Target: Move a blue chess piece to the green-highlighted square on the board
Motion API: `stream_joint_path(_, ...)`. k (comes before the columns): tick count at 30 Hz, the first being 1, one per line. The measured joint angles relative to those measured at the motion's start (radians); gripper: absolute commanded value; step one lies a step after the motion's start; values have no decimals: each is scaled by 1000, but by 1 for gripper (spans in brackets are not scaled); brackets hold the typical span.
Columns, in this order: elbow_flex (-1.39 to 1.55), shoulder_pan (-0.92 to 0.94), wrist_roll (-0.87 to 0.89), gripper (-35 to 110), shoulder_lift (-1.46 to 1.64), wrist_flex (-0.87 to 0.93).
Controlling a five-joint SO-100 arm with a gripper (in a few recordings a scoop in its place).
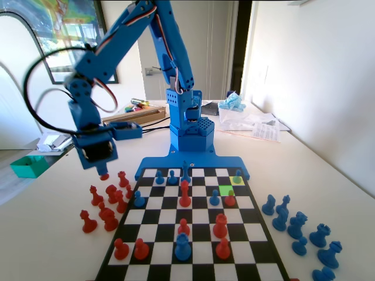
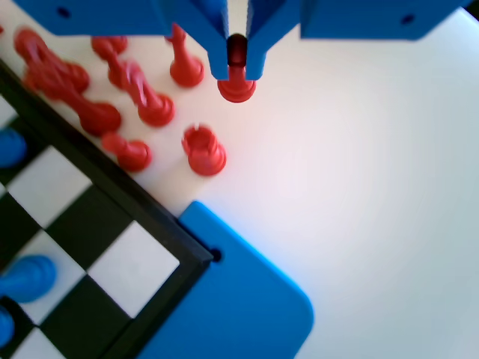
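Observation:
My gripper [image 1: 103,167] hangs over the table left of the board [image 1: 202,253], shut on a small red pawn [image 1: 104,175]. The wrist view has that red pawn [image 2: 236,78] pinched between the jaws of the gripper [image 2: 236,56], above bare white table beside the board's corner [image 2: 135,263]. The green-highlighted square [image 1: 225,189] lies at the board's far right with nothing standing on it. A blue chess piece [image 1: 237,175], a small pawn, stands on the pale yellow square just beyond it. A red piece [image 1: 230,199] stands right in front of the green square.
Several red pieces [image 1: 108,205] crowd the table left of the board, close under the gripper, and they appear again as red pieces [image 2: 112,90] in the wrist view. Several blue pieces [image 1: 299,225] stand right of the board. More blue pawns [image 1: 159,177] and red pieces [image 1: 184,193] stand on it.

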Motion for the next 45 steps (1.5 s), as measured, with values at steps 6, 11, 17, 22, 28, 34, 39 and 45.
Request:
stream_joint_path(6,84,-15,-46,1,-20,-97)
stream_joint_path(11,120,-20,-64,1,-20,-141)
stream_joint_path(17,124,-12,-71,4,-21,-140)
stream_joint_path(22,121,-5,-74,10,-21,-138)
stream_joint_path(28,106,-5,-98,13,-21,-114)
stream_joint_path(34,54,-5,-140,13,-3,31)
stream_joint_path(39,8,-11,-201,12,112,239)
stream_joint_path(45,-46,-87,-207,12,272,482)
